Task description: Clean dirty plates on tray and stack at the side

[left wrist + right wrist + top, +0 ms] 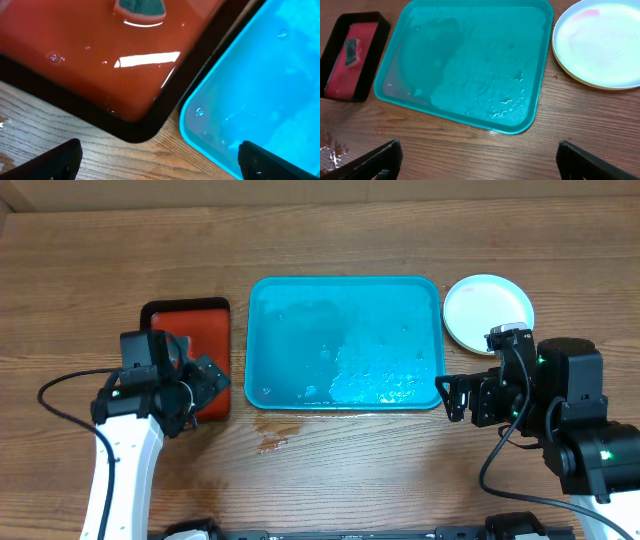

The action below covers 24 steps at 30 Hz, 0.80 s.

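The teal-blue tray [345, 340] lies mid-table, wet, with no plates on it; it also shows in the left wrist view [260, 85] and the right wrist view [465, 65]. A stack of plates [487, 312] sits on the table right of the tray, pale mint-white plate on top with a yellow-green rim beneath [605, 42]; a faint pink smear shows on it. My left gripper [160, 160] is open and empty near the red tray's front right corner. My right gripper [477, 160] is open and empty near the tray's front right corner.
A smaller red tray [188, 345] with a black rim lies left of the teal tray, holding a dark sponge [140, 6]. A wet patch [275, 435] marks the wood in front of the teal tray. Cables trail beside both arms.
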Tool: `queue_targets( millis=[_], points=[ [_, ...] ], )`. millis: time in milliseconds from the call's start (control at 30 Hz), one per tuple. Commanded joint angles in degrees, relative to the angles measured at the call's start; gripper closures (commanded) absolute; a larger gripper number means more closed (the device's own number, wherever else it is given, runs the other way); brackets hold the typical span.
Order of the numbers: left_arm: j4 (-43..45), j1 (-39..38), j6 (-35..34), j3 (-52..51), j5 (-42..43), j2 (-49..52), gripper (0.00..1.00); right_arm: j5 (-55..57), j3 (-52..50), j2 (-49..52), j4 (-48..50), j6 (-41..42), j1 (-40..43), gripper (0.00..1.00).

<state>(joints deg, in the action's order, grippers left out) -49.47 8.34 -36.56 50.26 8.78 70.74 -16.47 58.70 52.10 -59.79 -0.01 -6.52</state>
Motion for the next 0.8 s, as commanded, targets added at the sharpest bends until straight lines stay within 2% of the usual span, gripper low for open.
queue_targets(
  millis=[0,133,433,767],
  points=[
    [0.11,-0.11,-0.96,-0.2,-0.61,2.34,0.01,0.48,-1.18,-3.26,0.96,-0.42,-0.5,0.0],
    [0.11,-0.11,-0.96,-0.2,-0.61,4.72,0.0,1.46,-7.21,-12.02,5.66,-0.37,-0.48,0.0],
    [0.15,-0.11,-0.96,-0.2,-0.61,8.66,0.0,4.52,-29.99,-37.2,28.35,-0.33,-0.48,0.0],
    [0.26,-0.11,-0.96,-0.2,-0.61,8.76,0.0,9.57,-51.08,-47.6,55.08,3.48,-0.48,0.0]
  ],
)
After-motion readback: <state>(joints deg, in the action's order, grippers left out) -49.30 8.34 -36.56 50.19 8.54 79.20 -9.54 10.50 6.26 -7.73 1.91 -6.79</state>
